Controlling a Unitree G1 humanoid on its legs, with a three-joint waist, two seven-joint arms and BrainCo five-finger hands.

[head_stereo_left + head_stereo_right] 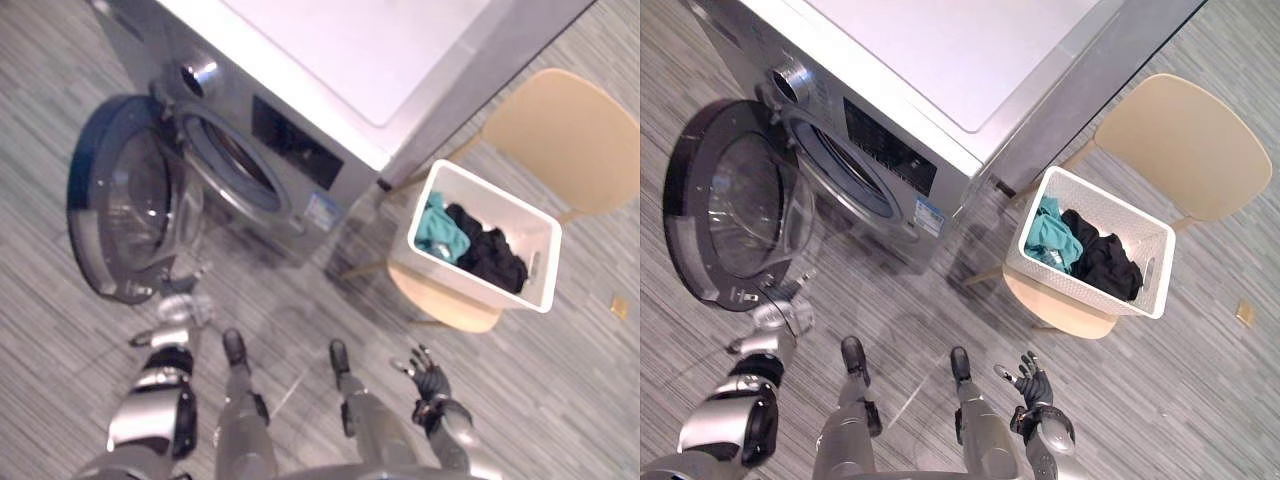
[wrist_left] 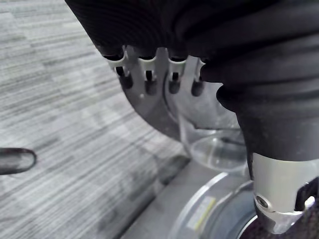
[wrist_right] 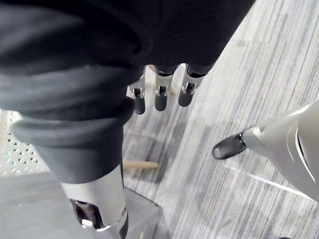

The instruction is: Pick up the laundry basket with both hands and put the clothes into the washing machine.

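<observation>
Laundry basket [image 1: 1085,293], white, sat on the seat of a pale wooden chair [image 1: 1188,140], just beside the right flank of the washing machine [image 1: 940,60]. Inside lay a teal garment [image 1: 1048,238] and a black garment [image 1: 1105,265], touching. The machine's door [image 1: 730,205] stood swung wide. Right hand [image 1: 1032,383] hung low, well apart from the basket, fingers spread and relaxed, empty. Left hand [image 1: 775,320] was near the door's lower edge, fingers loose, grasping nothing.

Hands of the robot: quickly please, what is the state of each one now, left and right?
Left hand: open, holding nothing.
Right hand: open, holding nothing.
</observation>
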